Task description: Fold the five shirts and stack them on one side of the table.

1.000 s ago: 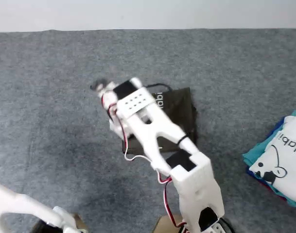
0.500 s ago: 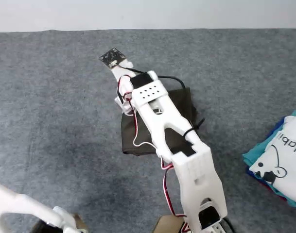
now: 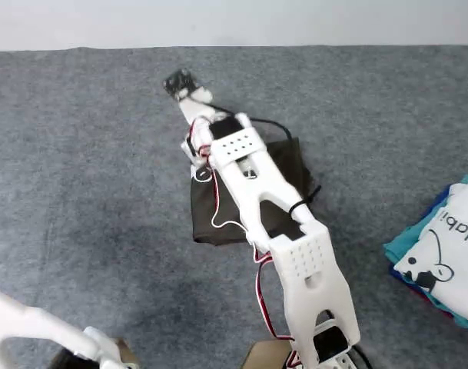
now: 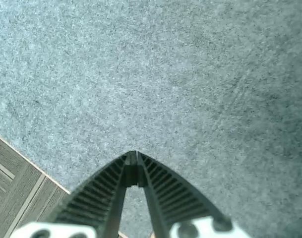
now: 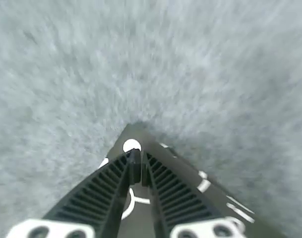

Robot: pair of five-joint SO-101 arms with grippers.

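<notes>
One dark shirt (image 3: 209, 211) lies mid-table; the right claw (image 5: 136, 154) is shut just above its corner, probably to fold it over. The left claw (image 4: 136, 159), pressed together and empty, hangs well apart.

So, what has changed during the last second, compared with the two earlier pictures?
The right arm straightened over the dark shirt, and its wrist swung farther from its base, mostly in the first half second. Its pincer is shut above a shirt corner. The shirt hardly shifted; the stack at the side and the left arm kept still.
</notes>
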